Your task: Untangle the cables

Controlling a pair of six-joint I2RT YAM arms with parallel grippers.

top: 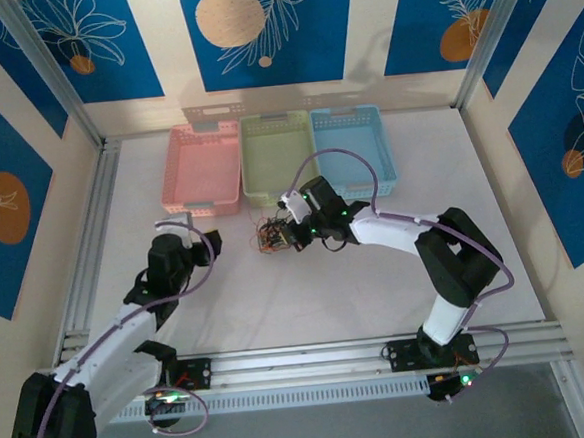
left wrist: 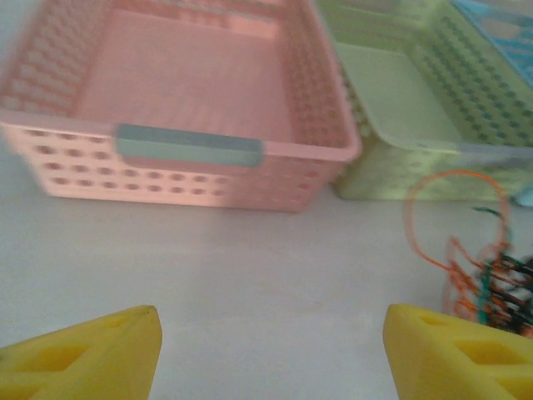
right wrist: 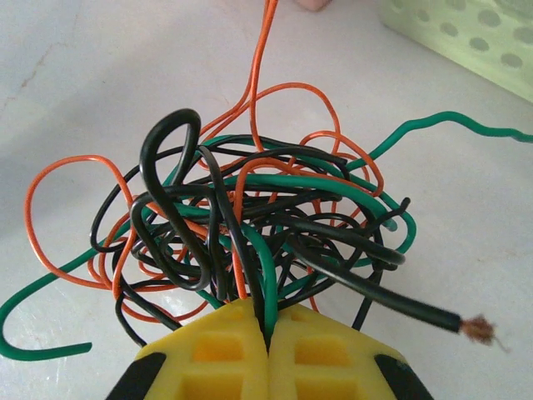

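Cables (right wrist: 250,208) on white, perhaps scuffed table (top: 278,300)

**Bare table in front, baskets walling the back**

Standing here, I see the table (top: 278,305) lying bare between the two arms, with room for either one to sweep across. Along the far edge the pink basket (top: 203,131), green basket (top: 275,119) and blue basket (top: 350,112) stand side by side and close that way off. The cables (top: 269,236) bunch near the green basket's front wall. The right gripper (right wrist: 268,321) is clamped on them from the right (that approach is taken). The left gripper (left wrist: 272,321), fingers spread wide, faces bare tabletop up to the pink basket's wall, with the cables off to its right. A metal rail (top: 91,233) hems the table's left side.
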